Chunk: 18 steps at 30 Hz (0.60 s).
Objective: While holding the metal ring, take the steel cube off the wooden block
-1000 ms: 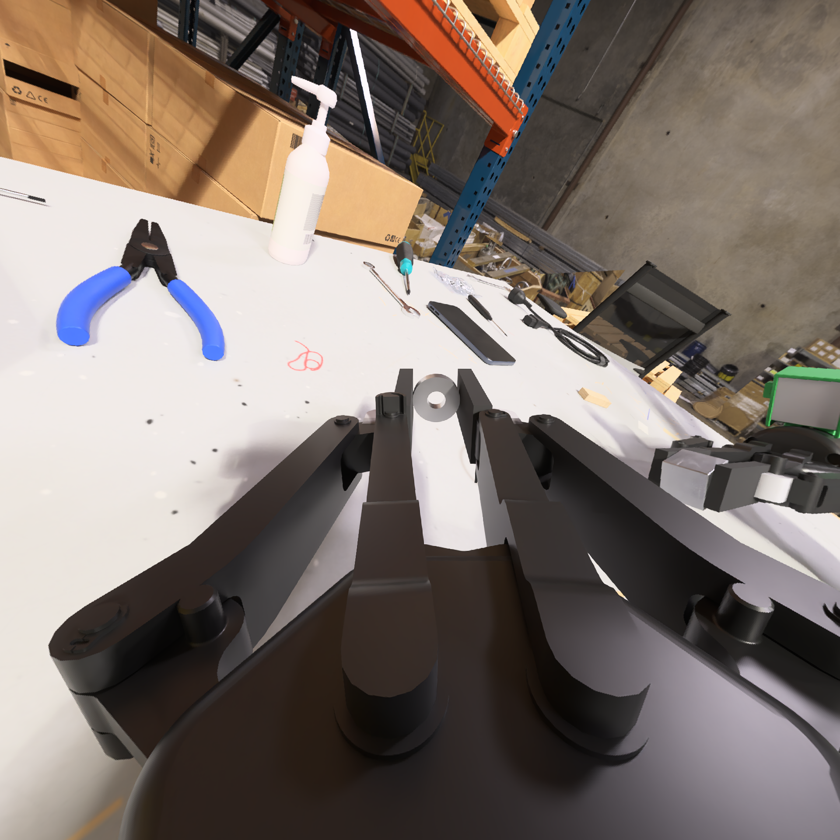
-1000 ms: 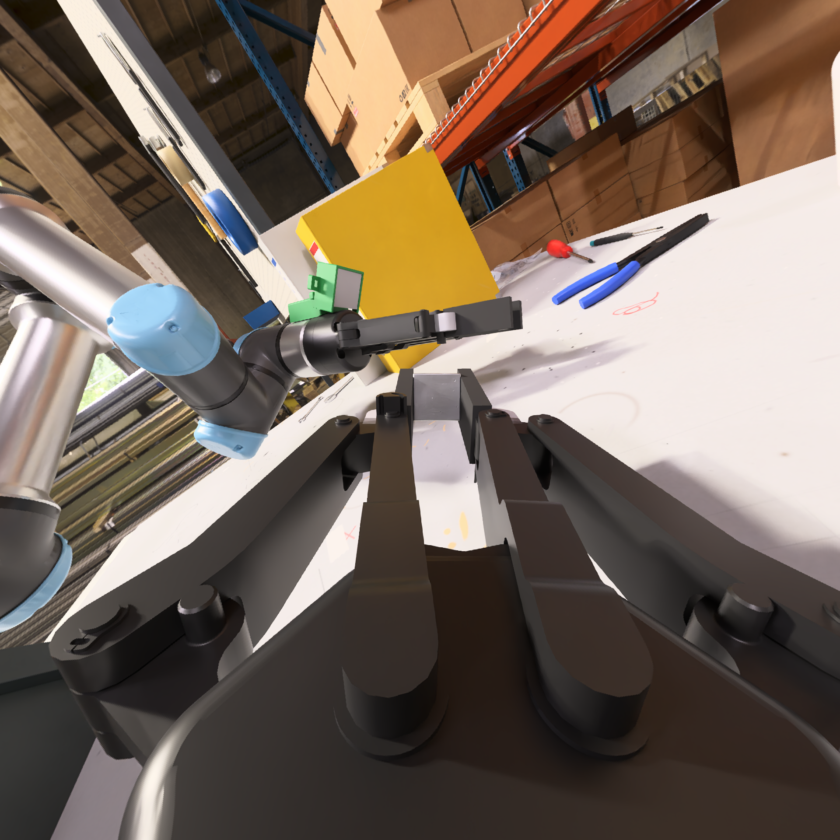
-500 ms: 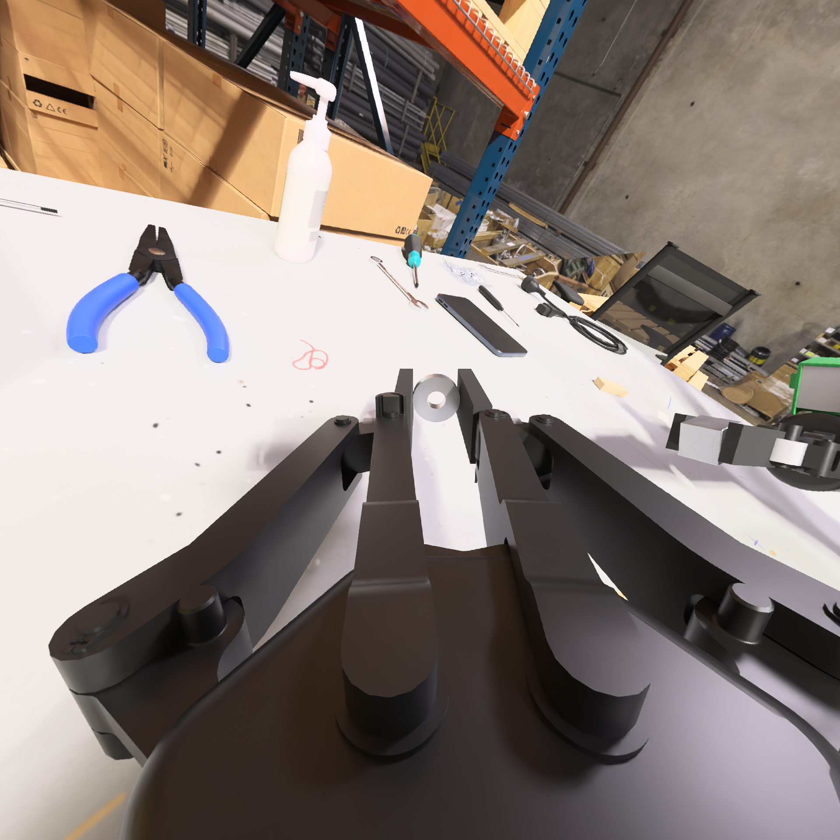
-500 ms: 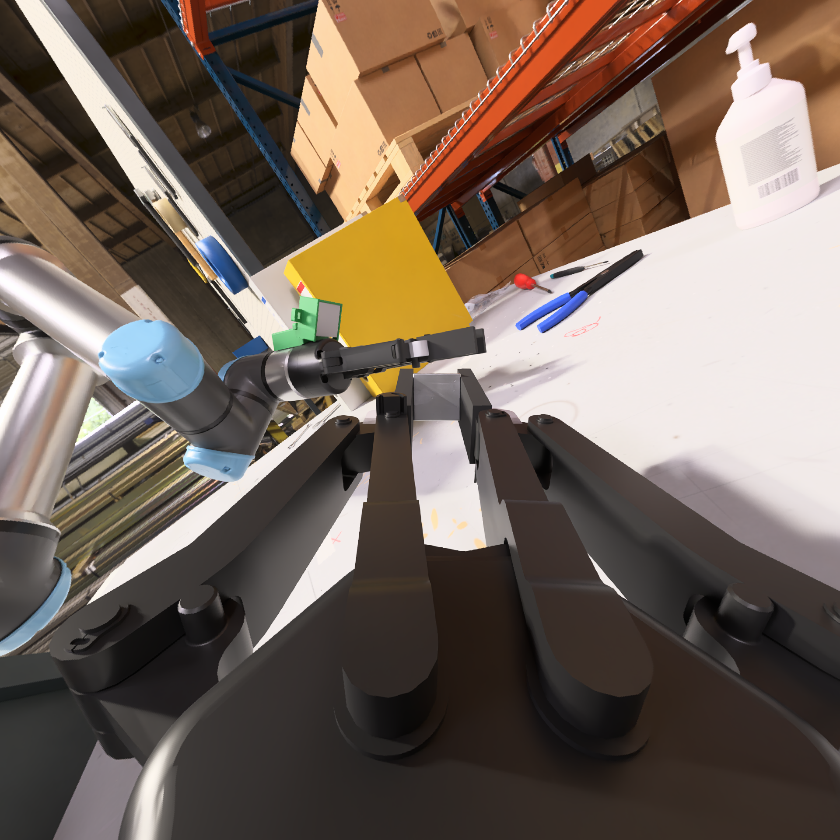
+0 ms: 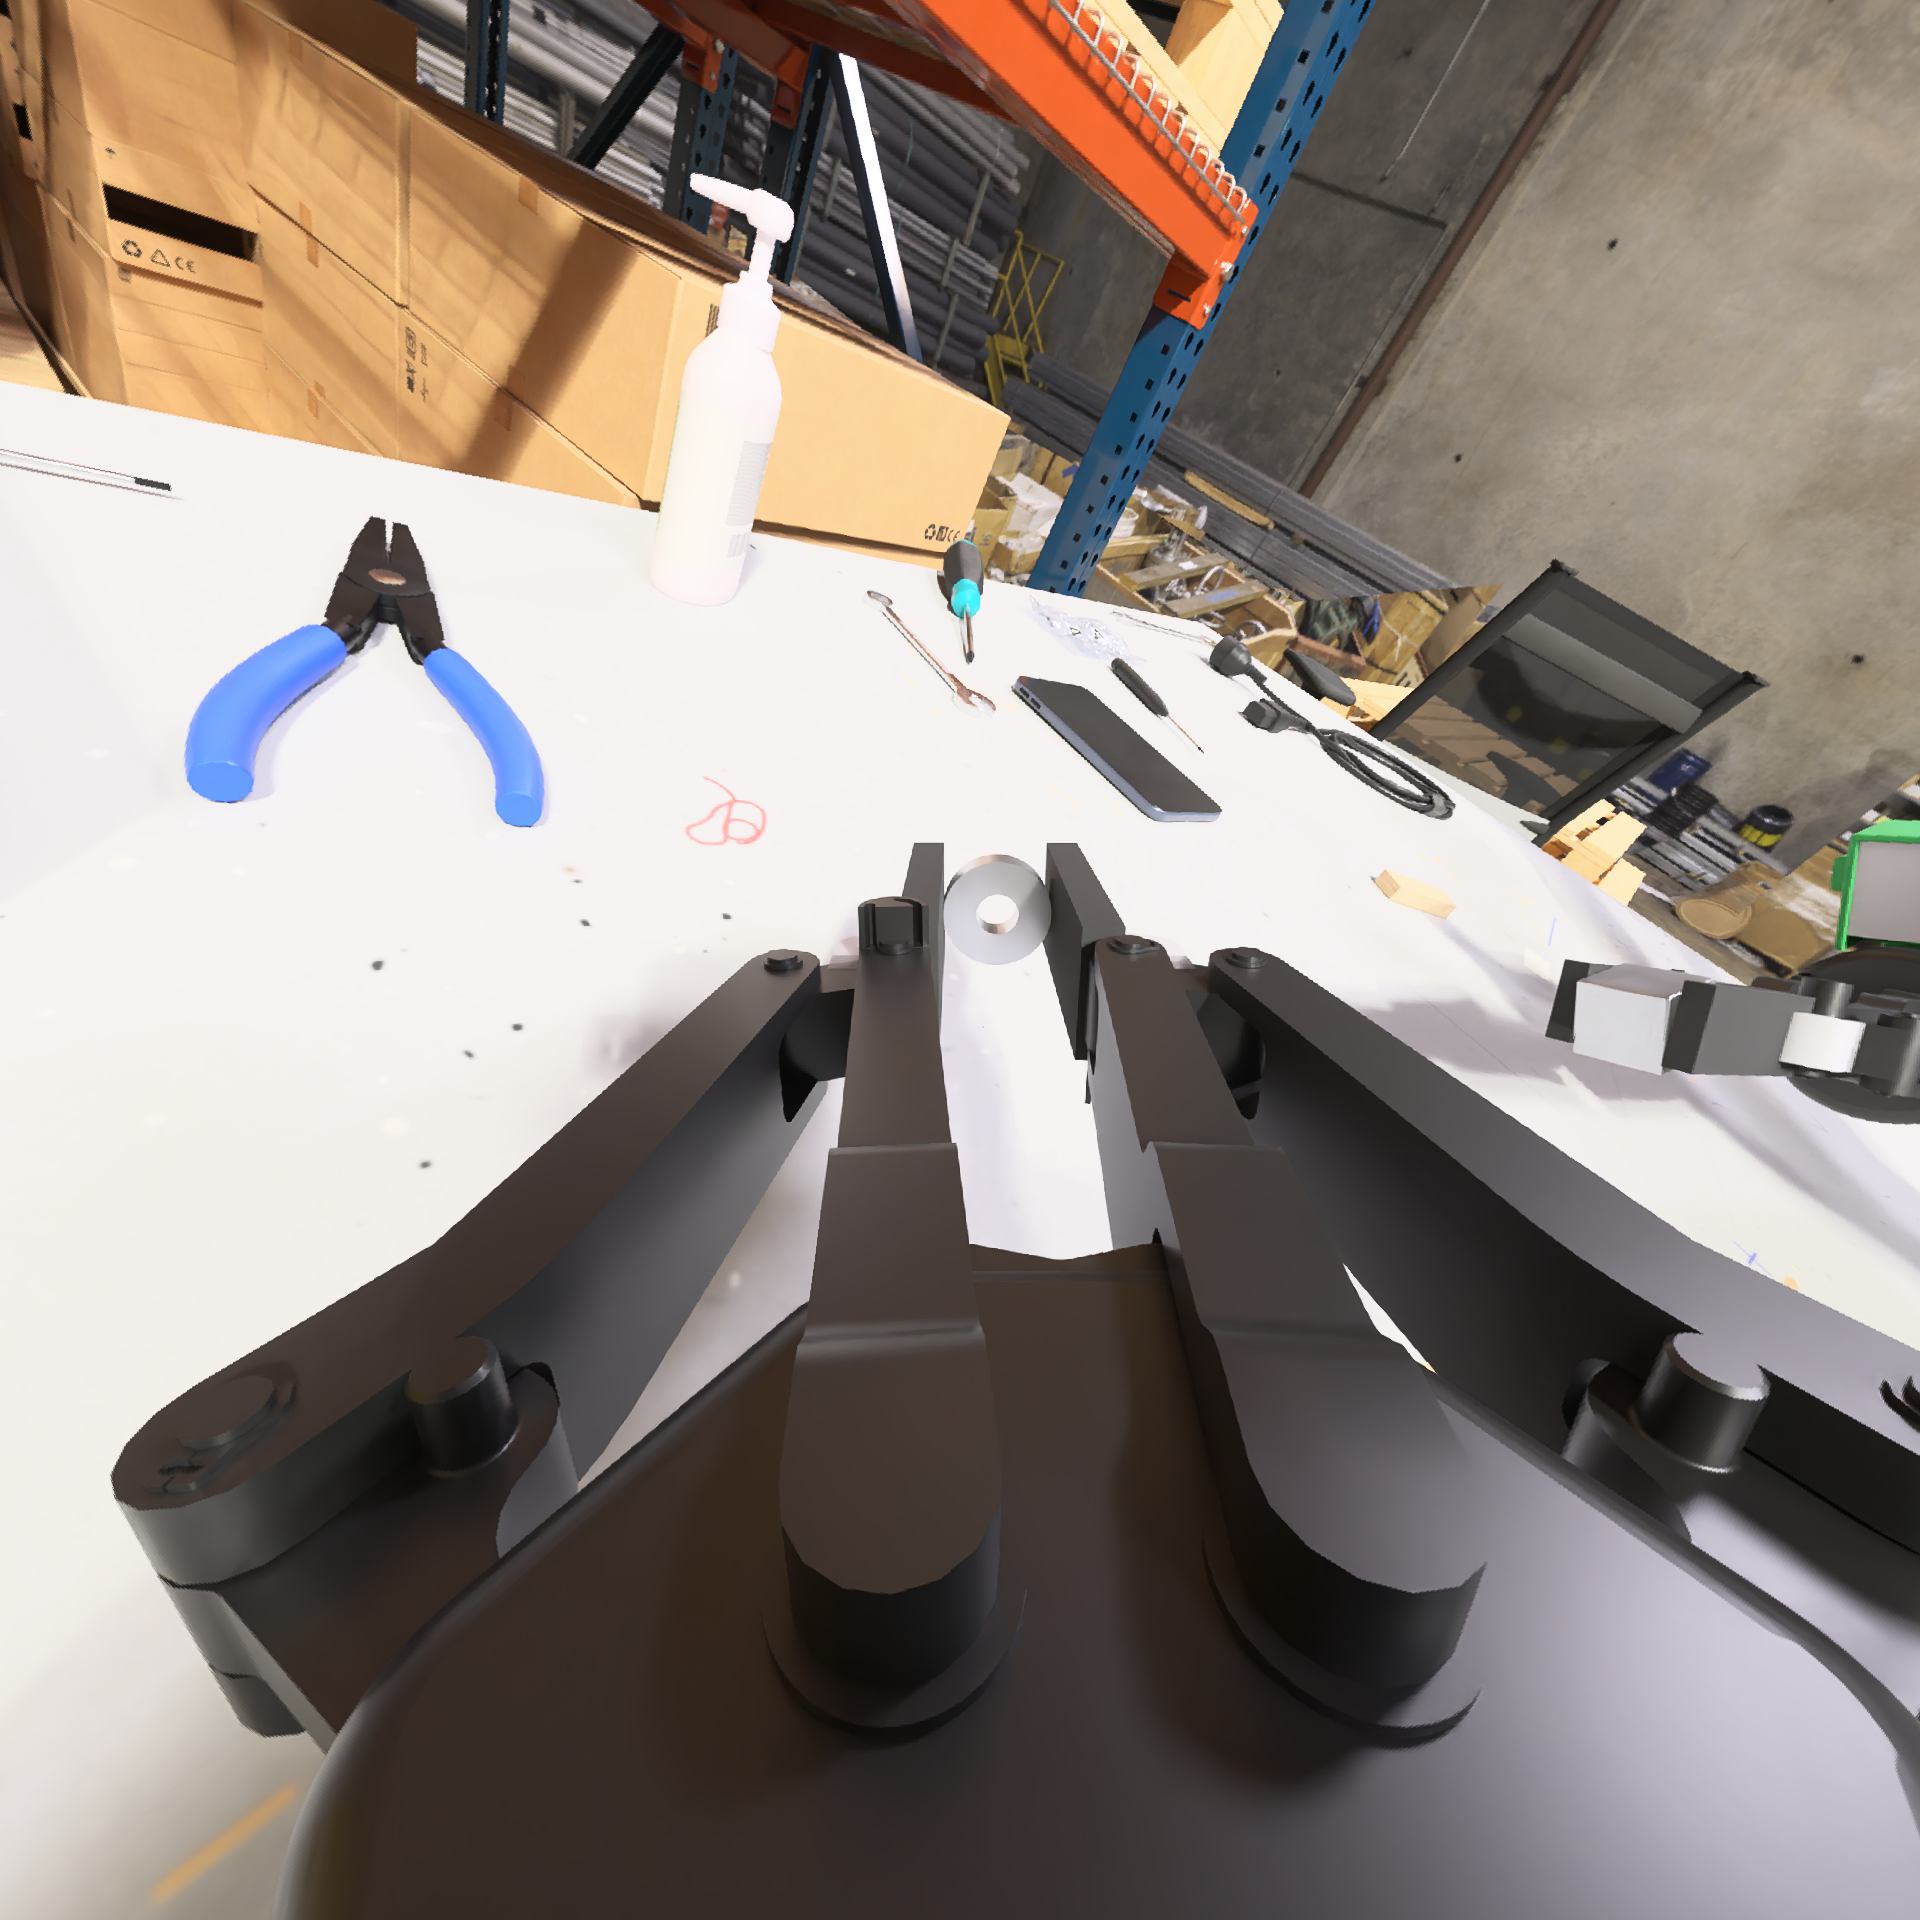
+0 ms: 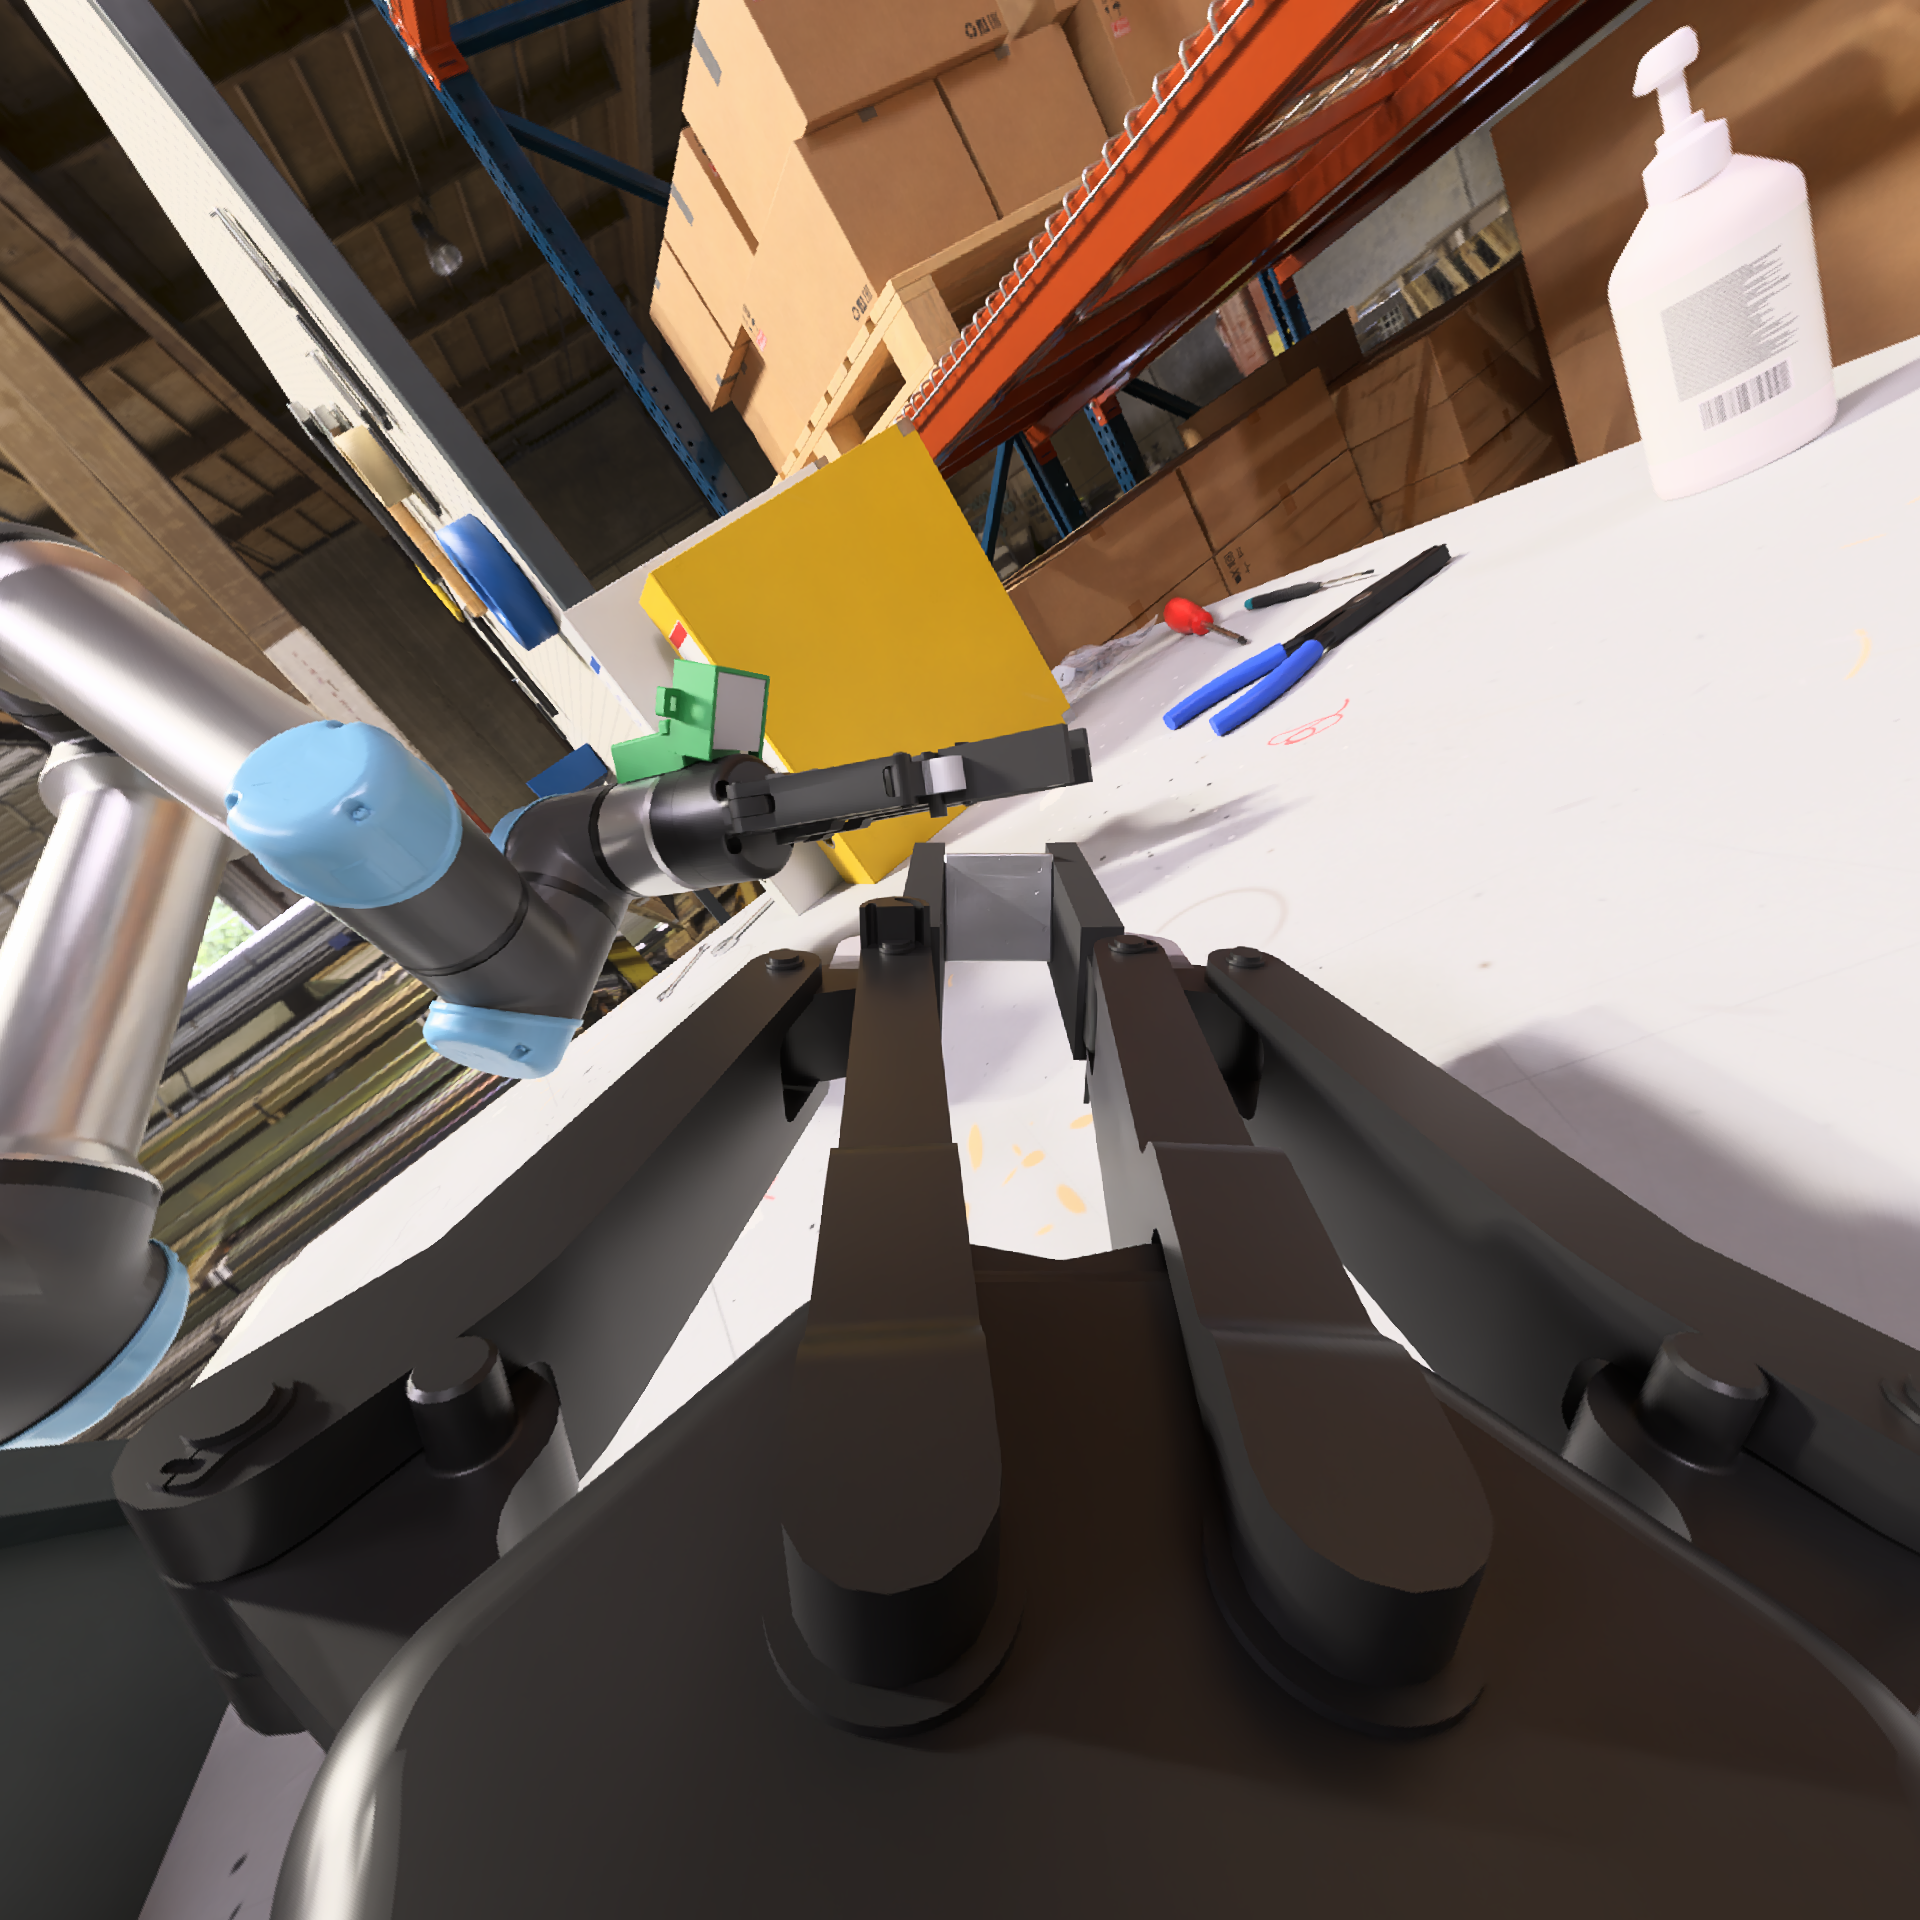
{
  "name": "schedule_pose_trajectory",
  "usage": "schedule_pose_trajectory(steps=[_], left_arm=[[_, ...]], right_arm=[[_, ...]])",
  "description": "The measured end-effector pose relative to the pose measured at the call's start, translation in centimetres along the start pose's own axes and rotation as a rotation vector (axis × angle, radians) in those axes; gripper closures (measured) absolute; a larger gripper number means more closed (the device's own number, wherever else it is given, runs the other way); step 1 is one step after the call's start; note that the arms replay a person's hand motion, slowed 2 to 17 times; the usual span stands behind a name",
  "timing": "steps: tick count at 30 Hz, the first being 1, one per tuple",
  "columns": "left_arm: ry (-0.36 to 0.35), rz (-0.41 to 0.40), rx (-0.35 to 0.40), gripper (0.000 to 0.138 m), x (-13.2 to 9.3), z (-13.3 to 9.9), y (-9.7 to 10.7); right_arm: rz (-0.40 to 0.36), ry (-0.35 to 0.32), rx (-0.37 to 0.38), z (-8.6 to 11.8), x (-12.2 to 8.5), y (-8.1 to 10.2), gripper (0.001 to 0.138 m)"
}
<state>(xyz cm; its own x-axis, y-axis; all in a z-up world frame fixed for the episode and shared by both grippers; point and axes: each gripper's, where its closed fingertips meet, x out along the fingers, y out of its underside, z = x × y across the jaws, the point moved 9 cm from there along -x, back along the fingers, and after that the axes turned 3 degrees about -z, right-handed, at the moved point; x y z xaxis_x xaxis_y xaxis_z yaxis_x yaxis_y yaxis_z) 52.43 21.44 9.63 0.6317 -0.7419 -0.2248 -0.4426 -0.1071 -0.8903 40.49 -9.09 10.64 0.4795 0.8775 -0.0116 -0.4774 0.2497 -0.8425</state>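
My left gripper (image 5: 995, 883) is shut on the metal ring (image 5: 995, 908), a flat silver washer held upright above the white table (image 5: 312, 1039). My right gripper (image 6: 995, 883) is shut on the steel cube (image 6: 995, 906) and holds it in the air. In the left wrist view the right gripper shows at the far right with the cube (image 5: 1621, 1020) between its fingers. The small wooden block (image 5: 1415, 894) lies on the table beyond it, bare. In the right wrist view the left gripper (image 6: 1070, 753) shows side-on, raised above the table.
Blue-handled pliers (image 5: 364, 675), a white pump bottle (image 5: 727, 416), a wrench (image 5: 930, 655), a screwdriver (image 5: 964, 603), a phone (image 5: 1117, 748) and a black cable (image 5: 1351, 748) lie along the far table side. A yellow box (image 6: 862, 634) stands behind the left arm (image 6: 343, 821).
My right gripper has lifted and swung with the cube; the bottle has come into its view. My left gripper keeps the ring and has shifted slightly, and the right gripper has drifted rightwards in its view.
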Motion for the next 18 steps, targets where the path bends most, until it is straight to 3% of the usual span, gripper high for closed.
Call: schedule_pose_trajectory(steps=[18], left_arm=[[-0.03, 0.02, -0.023, 0.113, 0.2, 0.3, 0.0]], right_arm=[[0.022, -0.015, 0.038, -0.7, -1.5, -0.2, 0.114]])
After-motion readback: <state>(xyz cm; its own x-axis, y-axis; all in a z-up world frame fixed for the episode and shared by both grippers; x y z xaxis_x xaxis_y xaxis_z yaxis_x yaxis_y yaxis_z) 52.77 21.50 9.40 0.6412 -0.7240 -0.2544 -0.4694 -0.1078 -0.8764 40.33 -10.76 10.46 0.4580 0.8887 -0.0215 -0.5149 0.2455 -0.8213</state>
